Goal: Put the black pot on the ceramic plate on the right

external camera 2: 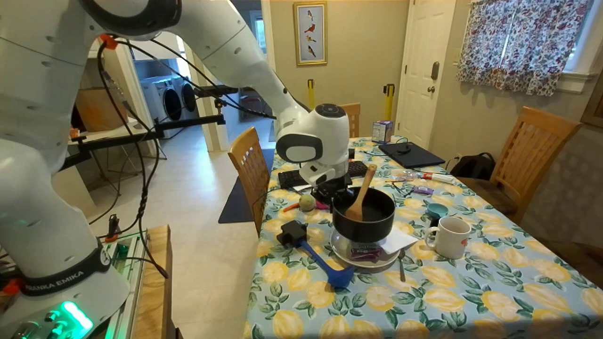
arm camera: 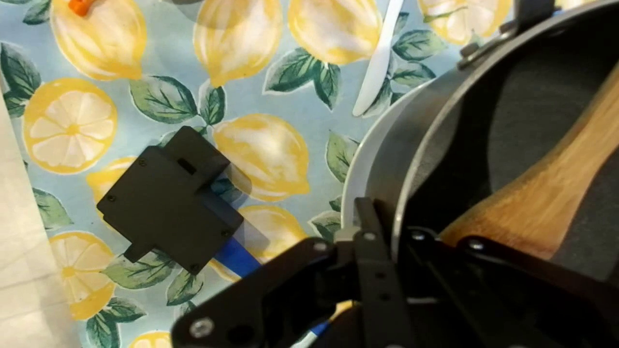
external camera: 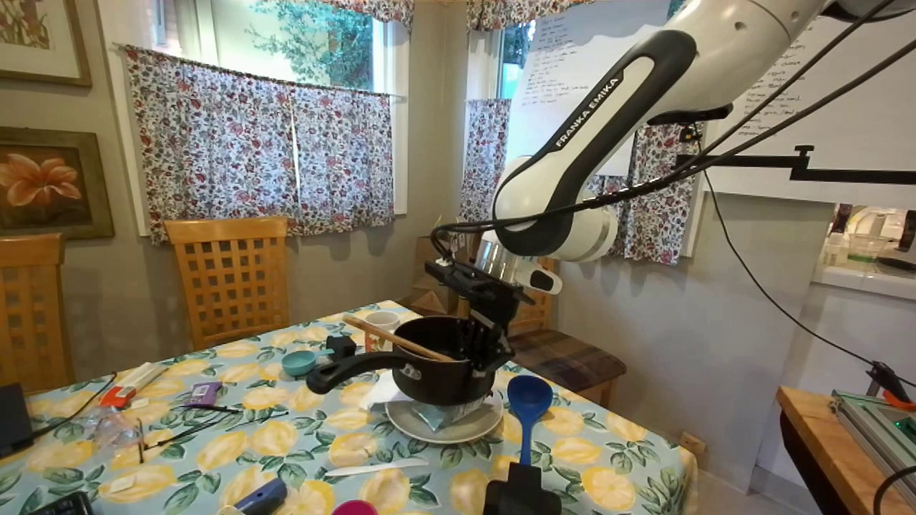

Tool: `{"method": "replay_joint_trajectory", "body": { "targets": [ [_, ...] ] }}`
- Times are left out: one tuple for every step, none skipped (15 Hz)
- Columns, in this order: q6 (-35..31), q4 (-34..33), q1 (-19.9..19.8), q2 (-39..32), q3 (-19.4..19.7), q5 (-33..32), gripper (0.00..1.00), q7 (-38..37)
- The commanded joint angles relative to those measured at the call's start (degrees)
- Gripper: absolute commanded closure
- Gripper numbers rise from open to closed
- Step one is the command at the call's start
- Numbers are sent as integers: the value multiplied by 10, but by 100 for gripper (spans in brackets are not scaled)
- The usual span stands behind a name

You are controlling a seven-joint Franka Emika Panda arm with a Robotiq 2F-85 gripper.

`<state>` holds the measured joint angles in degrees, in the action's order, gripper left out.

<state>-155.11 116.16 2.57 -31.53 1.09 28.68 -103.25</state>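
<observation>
The black pot (external camera: pixel 438 383) hangs or rests just above the pale ceramic plate (external camera: pixel 465 432); it also shows in an exterior view (external camera 2: pixel 362 230) and the wrist view (arm camera: pixel 517 145). A packet (external camera 2: pixel 365 252) and a white paper or napkin (external camera 2: pixel 396 241) lie between pot and plate. I cannot tell whether the pot presses on them. A wooden spoon (external camera 2: pixel 356 209) leans inside the pot. My gripper (arm camera: pixel 392 220) points down, one finger outside and one inside the pot wall, closed on the rim. It also shows in both exterior views (external camera: pixel 481 350) (external camera 2: pixel 332 195).
A blue ladle (external camera: pixel 528 411) with a black block lies beside the plate. A white mug (external camera 2: pixel 451 237), a teal cup (external camera 2: pixel 437 210) and a white knife (external camera: pixel 379 466) are near. A keyboard (external camera 2: pixel 292 179) lies behind the gripper. The pot handle (external camera: pixel 358 363) sticks out over the table.
</observation>
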Motion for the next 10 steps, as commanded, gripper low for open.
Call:
{"method": "replay_joint_trajectory", "body": {
  "targets": [
    [-15, -10, 19, -4, 28, -22, 99, -60],
    [-14, -12, 19, -7, 30, -24, 99, -68],
    [-13, -14, 20, -10, 34, -27, 99, -75],
    [-10, -17, 18, -13, 33, -26, 99, -78],
    [-6, -21, 16, -19, 33, -28, 99, -80],
    [-5, -25, 17, -23, 34, -30, 99, -81],
    [-8, -27, 20, -27, 36, -34, 99, -84],
    [-9, -31, 23, -30, 39, -41, 99, -87],
    [-6, -37, 25, -34, 42, -49, 99, -91],
    [-4, -42, 25, -37, 43, -54, 99, -96]
  ]
}}
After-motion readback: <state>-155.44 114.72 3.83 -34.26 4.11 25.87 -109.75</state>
